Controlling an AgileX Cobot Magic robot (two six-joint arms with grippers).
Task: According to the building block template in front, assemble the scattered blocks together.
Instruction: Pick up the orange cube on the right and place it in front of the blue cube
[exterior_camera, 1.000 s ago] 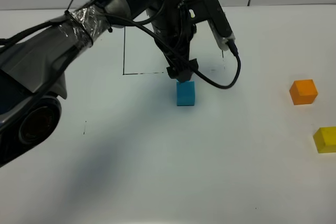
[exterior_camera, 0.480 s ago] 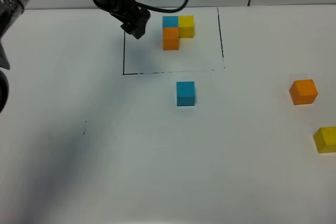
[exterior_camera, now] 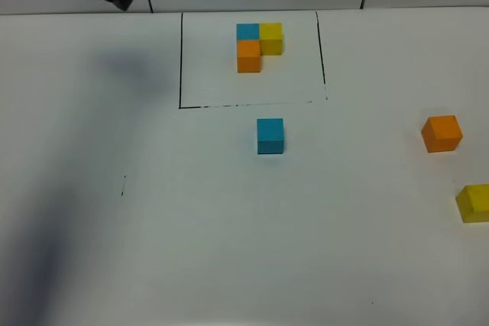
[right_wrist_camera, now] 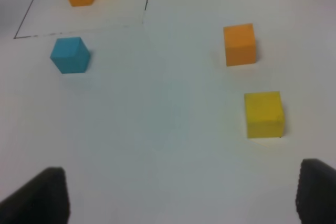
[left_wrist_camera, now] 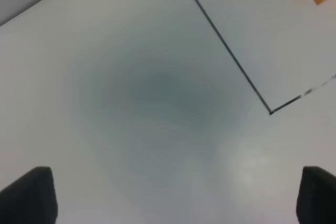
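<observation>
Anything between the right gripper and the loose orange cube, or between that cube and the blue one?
Nothing visible: bare white table between the right gripper and the loose orange cube, and on to the loose blue cube. The loose yellow cube sits aside.

Framed trio of cubes (exterior_camera: 256, 45) at back middle of the table (exterior_camera: 229, 257), single cube (exterior_camera: 270, 136) just before the frame, third cube (exterior_camera: 442, 133) well right, fourth cube (exterior_camera: 474, 203) before it.
</observation>
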